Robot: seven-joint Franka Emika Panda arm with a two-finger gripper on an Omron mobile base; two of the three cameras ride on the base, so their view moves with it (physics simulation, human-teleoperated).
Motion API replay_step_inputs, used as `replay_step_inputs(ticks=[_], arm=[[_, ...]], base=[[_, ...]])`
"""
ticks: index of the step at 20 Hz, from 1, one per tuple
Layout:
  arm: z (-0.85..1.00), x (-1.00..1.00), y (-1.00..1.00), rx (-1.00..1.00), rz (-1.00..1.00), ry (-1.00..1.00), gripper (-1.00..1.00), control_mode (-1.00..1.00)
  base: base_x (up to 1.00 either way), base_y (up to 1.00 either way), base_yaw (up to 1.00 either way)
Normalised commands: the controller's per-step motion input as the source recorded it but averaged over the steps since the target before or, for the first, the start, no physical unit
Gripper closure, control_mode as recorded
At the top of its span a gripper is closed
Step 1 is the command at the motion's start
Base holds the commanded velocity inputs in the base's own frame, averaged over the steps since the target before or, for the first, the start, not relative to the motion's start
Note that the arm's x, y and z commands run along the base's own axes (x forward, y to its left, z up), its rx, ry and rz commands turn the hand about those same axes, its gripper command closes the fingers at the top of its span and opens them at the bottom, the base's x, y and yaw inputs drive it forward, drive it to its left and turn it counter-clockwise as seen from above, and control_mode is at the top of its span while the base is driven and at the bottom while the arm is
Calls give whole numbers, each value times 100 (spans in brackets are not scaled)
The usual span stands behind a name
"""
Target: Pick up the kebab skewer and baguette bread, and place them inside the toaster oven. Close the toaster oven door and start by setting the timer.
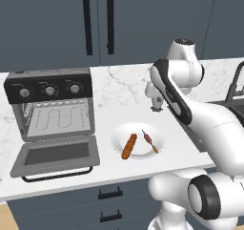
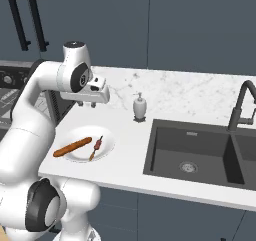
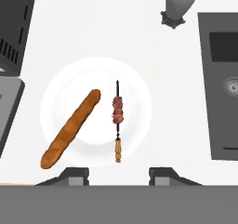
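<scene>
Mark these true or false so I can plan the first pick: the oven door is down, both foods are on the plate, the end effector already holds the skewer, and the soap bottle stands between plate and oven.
1. The toaster oven door is dropped open. True.
2. The baguette bread and the kebab skewer both lie on the white plate. True.
3. The end effector holds the skewer. False: it hovers above the plate, gripping nothing.
4. The soap bottle stands between plate and toaster oven. False: it stands on the sink side.
</scene>
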Motion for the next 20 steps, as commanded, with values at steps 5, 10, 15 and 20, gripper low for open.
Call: replay_step_inputs(ticks=[5,10,15,20], arm=[[0,0,0,0,0,0,-100,100],[0,0,0,0,0,0,-100,100],[0,0,0,0,0,0,-100,100],[0,0,0,0,0,0,-100,100]], base=[[0,0,0],[0,0,0],[0,0,0],[0,16,0]])
